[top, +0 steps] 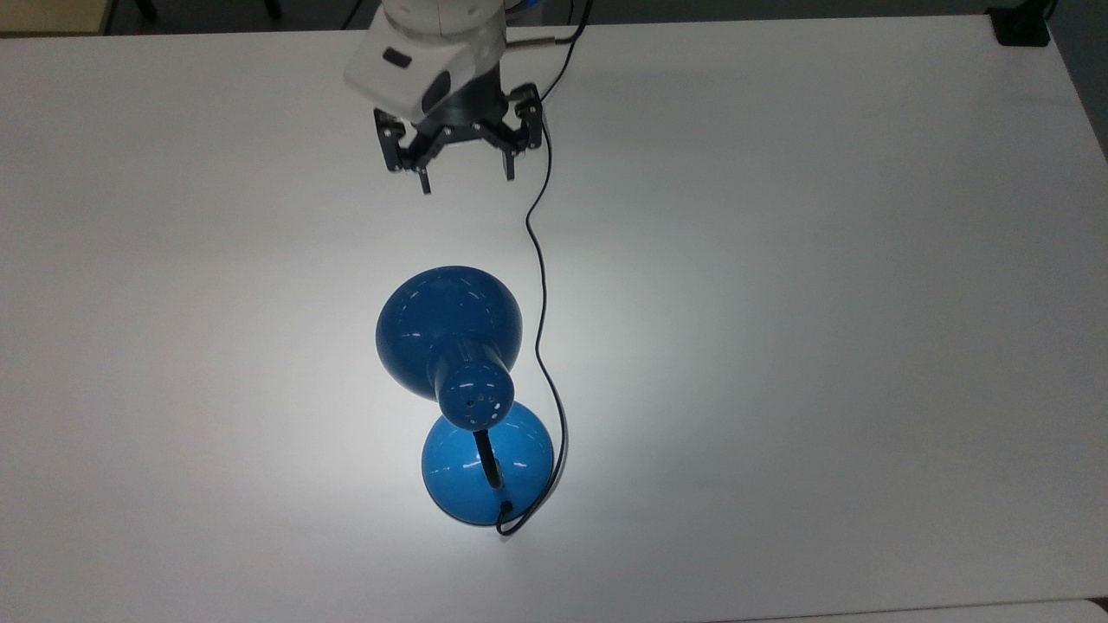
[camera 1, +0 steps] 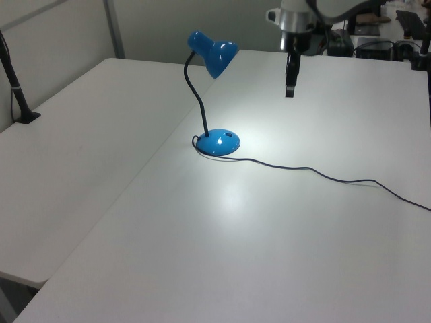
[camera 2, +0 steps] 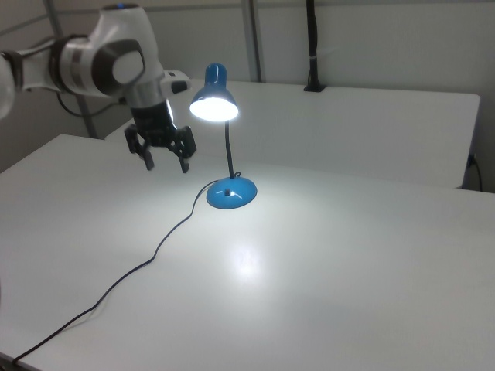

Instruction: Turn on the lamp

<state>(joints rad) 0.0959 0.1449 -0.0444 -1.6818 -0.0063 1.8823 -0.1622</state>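
Lamp (camera 2: 223, 139) lit, bright patch on table (camera 2: 371, 263). Gripper (top: 465, 177) raised well clear of it, fingers spread, holding nothing

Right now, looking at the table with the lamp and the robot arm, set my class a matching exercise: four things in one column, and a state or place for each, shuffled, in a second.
Things:
1. lamp shade
2. lamp base
3. gripper
4. cord

States or places:
A. lying loose across the white table
B. open, holding nothing, apart from the lamp
C. glowing, lit from inside
D. resting on the table, in a bright pool of light

Pairs: 1-C, 2-D, 3-B, 4-A
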